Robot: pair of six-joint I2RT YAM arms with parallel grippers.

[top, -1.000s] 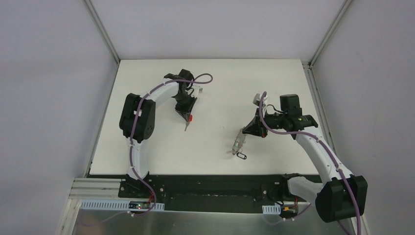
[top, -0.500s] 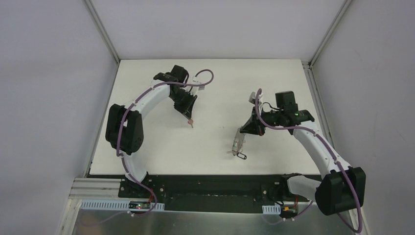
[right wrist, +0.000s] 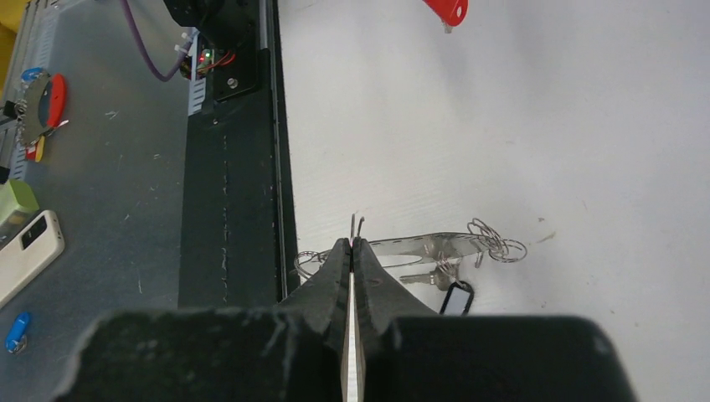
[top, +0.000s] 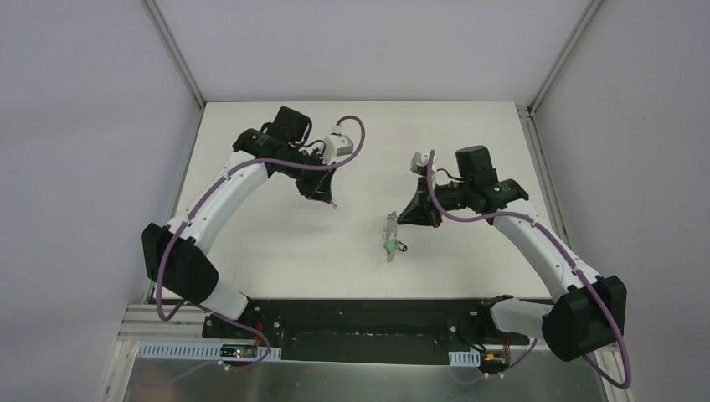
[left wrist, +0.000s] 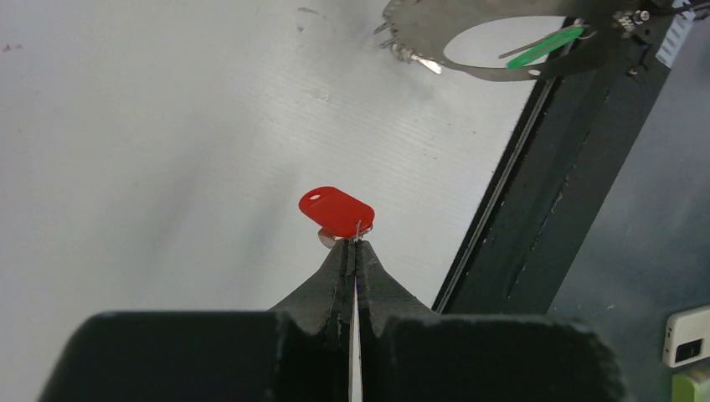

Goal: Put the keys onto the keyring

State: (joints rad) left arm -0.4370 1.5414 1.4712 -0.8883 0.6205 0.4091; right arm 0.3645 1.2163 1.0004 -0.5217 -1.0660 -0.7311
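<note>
- Left part of the white table (top: 285, 260): the left gripper (left wrist: 355, 247) has its two black fingers pressed together on the small wire ring of the red key (left wrist: 336, 211). The key's red plastic head sticks out past the fingertips.
- Middle: bare table lies between that key and the keyring. The two are near each other but apart (no part of the red key touches the hoop).
- Right of middle: the keyring (right wrist: 419, 245) is a thin grey hoop with small wire curls along its rim. The right gripper (right wrist: 352, 243) holds it, with its fingers pinched tight on the rim wire.
- On the ring: a green key (left wrist: 544, 48) shows through the hoop, and a black key (right wrist: 455, 297) hangs just below it. Both seem to be threaded on, though the wire is too fine to be sure.
- Progress, as a judgement: two of the three keys look done. The red key is left. It has not yet been carried across to the right and slipped onto the ring.
</note>
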